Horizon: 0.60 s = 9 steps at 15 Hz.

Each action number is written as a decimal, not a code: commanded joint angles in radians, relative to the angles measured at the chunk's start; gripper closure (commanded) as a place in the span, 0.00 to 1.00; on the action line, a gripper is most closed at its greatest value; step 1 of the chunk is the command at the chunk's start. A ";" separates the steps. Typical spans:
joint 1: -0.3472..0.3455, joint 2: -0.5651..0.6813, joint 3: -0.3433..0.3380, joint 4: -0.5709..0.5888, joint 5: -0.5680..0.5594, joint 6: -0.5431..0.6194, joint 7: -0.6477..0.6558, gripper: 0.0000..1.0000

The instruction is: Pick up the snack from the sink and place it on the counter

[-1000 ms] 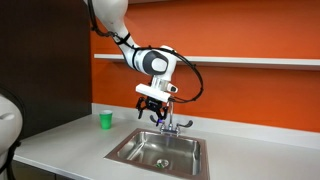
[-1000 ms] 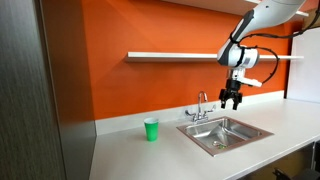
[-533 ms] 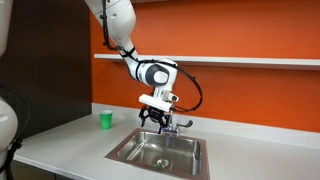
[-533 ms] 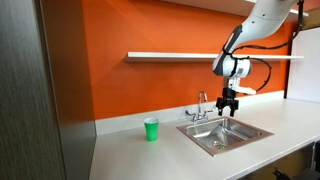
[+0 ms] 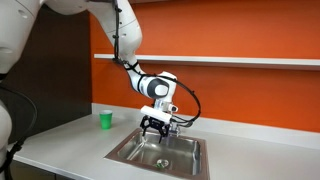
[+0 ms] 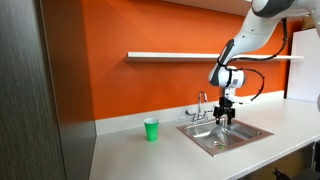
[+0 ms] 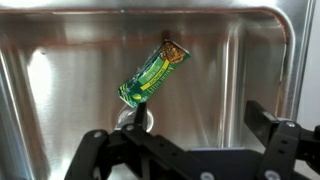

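The snack, a flat green packet with a brown end, lies slantwise on the floor of the steel sink, just above the round drain. My gripper is open and empty, hanging over the basin with the packet beyond its left finger. In both exterior views the gripper sits low over the sink, in front of the chrome faucet. The light grey counter surrounds the basin. The snack shows small in the exterior views.
A bright green cup stands on the counter beside the sink. A white wall shelf runs above against the orange wall. A dark cabinet panel stands at the counter's end.
My gripper has come down from above the faucet to just over the sink basin. It stays open. The cup has not moved.
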 commanded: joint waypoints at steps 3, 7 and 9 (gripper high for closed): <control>-0.070 0.103 0.065 0.070 0.010 0.025 0.009 0.00; -0.089 0.181 0.096 0.109 0.012 0.041 0.020 0.00; -0.096 0.220 0.114 0.131 0.009 0.047 0.028 0.00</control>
